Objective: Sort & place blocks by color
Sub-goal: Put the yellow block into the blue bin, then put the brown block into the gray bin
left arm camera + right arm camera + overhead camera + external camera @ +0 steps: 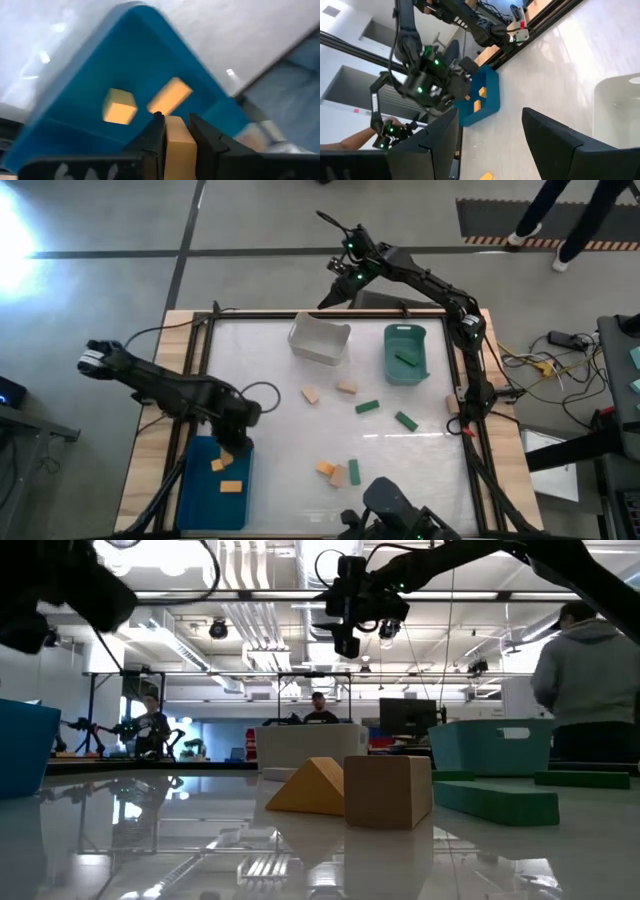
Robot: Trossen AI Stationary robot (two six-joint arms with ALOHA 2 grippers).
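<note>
Smooth orange block (pixel 177 145) clamped in left end effector (pixel 176 131); right end effector (pixel 490 130) partly open.

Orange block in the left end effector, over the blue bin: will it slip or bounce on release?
The orange block looks rigid, flat-faced and squarely pinched by the left end effector, so slipping seems unlikely. It is probably light. Dropped into the blue bin, it might hop a little, but as an oblong block it should settle rather than roll.
</note>
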